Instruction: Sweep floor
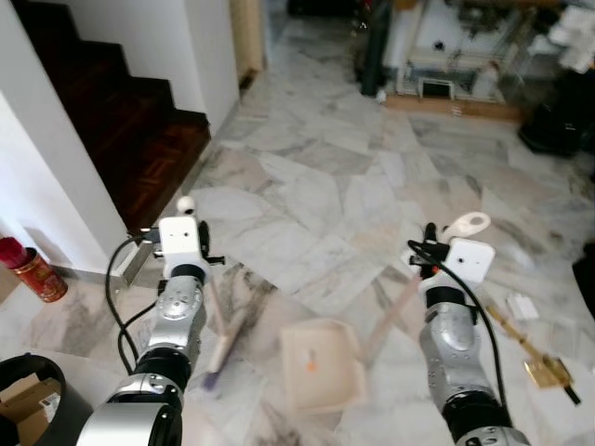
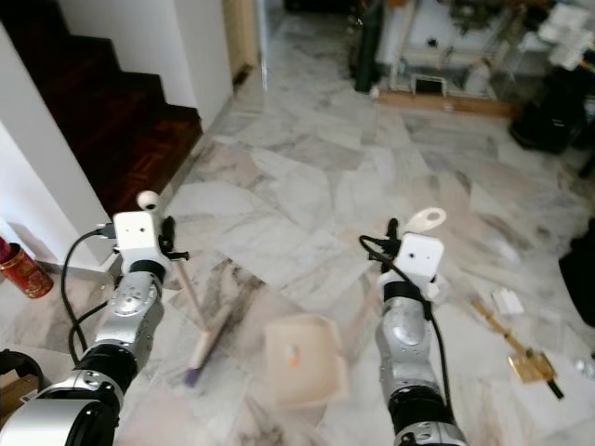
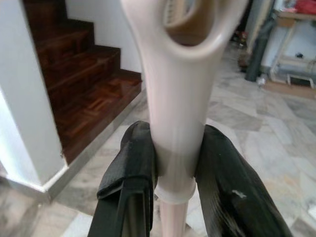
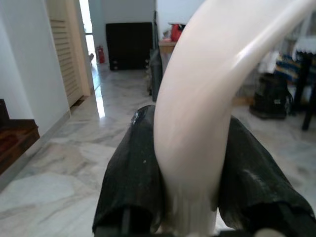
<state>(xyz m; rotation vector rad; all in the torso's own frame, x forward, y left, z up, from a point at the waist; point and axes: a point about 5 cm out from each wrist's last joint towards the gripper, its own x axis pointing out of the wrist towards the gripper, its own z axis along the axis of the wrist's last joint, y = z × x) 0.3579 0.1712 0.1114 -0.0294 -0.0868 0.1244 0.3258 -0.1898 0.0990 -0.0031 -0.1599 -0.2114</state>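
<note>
My left gripper is shut on the cream broom handle, its two black fingers pressed on either side. The broom handle slants down to the brush head resting on the marble floor. My right gripper is shut on the curved white dustpan handle. This handle runs down to the cream dustpan, which lies on the floor between my arms with a small orange scrap inside it.
Dark wooden stairs rise at the left beside a white wall. A red can and a black bin stand at the near left. A brass-coloured tool and white paper lie at the right. Shelves stand far back.
</note>
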